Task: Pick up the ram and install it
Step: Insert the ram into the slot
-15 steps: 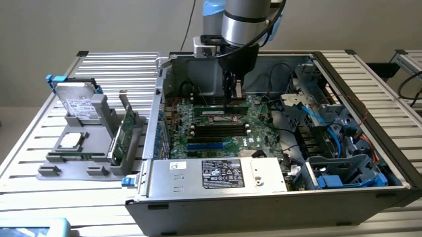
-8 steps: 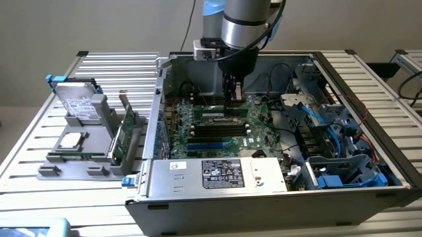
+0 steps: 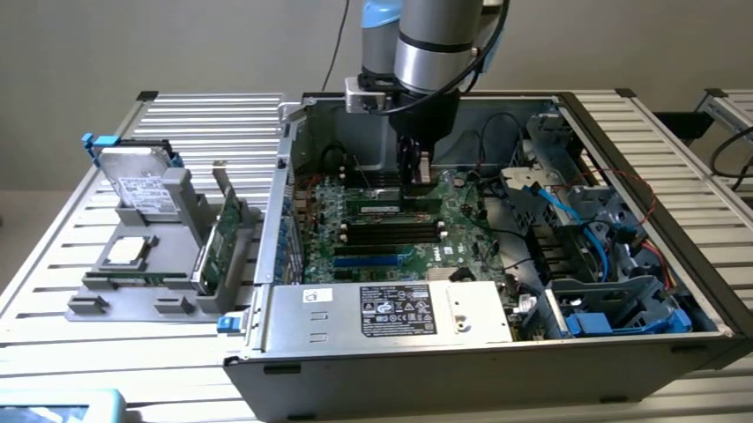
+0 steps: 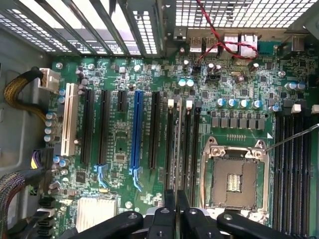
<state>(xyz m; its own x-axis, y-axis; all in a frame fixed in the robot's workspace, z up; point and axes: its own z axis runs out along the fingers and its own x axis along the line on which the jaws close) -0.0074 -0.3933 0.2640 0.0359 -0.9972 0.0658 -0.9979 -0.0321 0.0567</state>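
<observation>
Ram (image 4: pixel 178 144) stood on edge between the nearly closed fingers of your hand (image 4: pixel 176 196), which pinched it by its upper edge. You held it low inside the open computer case (image 3: pixel 471 379) on the worktop (image 3: pixel 176 115), at the far end of the bank of black memory slots (image 3: pixel 389 231), just beside the processor socket (image 4: pixel 234 174). Whether it sat fully in a slot, you could not tell.

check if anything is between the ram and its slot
Nothing visible does. The ram sits edge-on in the fingers, lined up along the black slots beside the cpu socket, and no cable crosses there. The red wire runs well clear of them.
</observation>
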